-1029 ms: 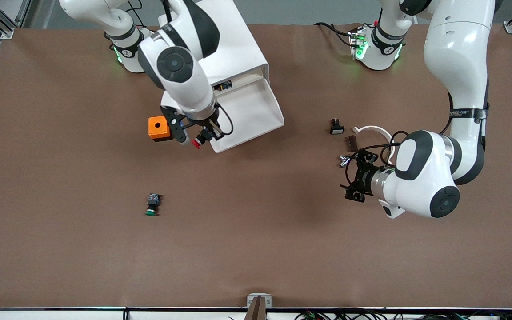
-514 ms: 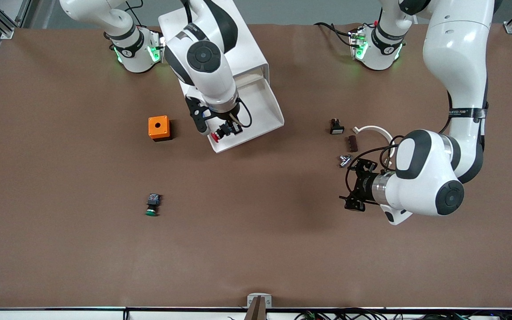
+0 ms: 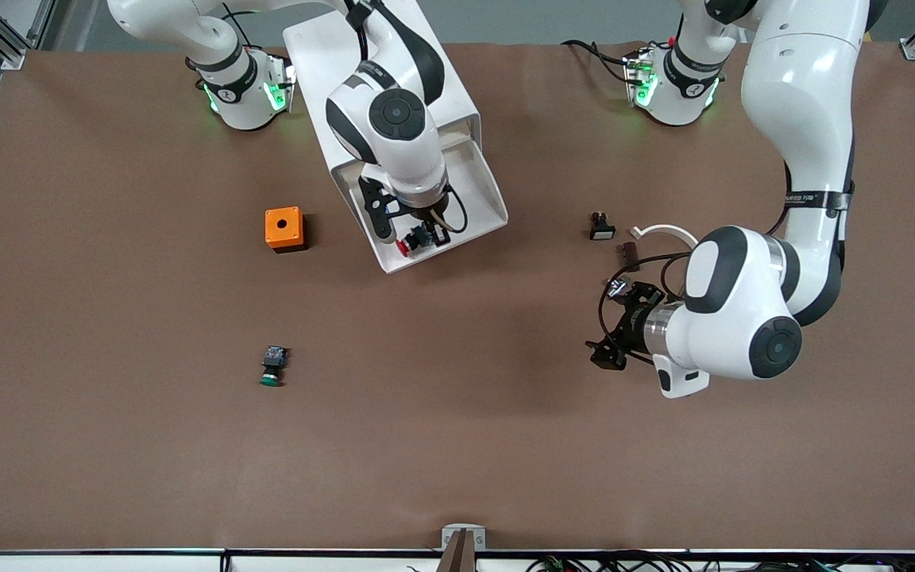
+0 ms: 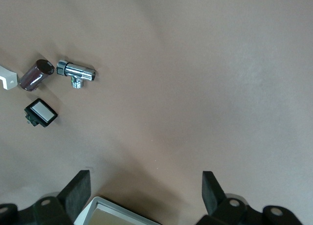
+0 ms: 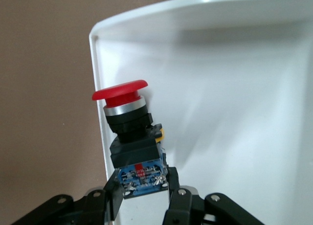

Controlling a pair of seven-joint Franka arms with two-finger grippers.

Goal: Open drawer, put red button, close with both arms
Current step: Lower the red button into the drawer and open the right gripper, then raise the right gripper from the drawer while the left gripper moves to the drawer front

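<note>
The drawer (image 3: 475,187) stands pulled out of the white cabinet (image 3: 314,56), its tray bare. My right gripper (image 3: 419,237) is shut on the red button (image 3: 403,246) and holds it over the drawer's front corner on the orange box's side. In the right wrist view the fingers (image 5: 110,198) clamp the bluish terminal end, and the red cap (image 5: 120,91) sits over the drawer's rim (image 5: 98,63). My left gripper (image 3: 607,354) is open and empty over bare table, away from the drawer. Its gap (image 4: 145,195) shows in the left wrist view.
An orange box (image 3: 283,229) sits beside the drawer. A green-capped button (image 3: 272,367) lies nearer the front camera. By the left arm lie a black switch (image 3: 601,227), a white curved piece (image 3: 668,232), a brown piece (image 4: 35,74) and a chrome fitting (image 4: 76,72).
My right gripper has carried the red button from beside the orange box to over the drawer's front corner. My left gripper has shifted a little toward the table's middle and front.
</note>
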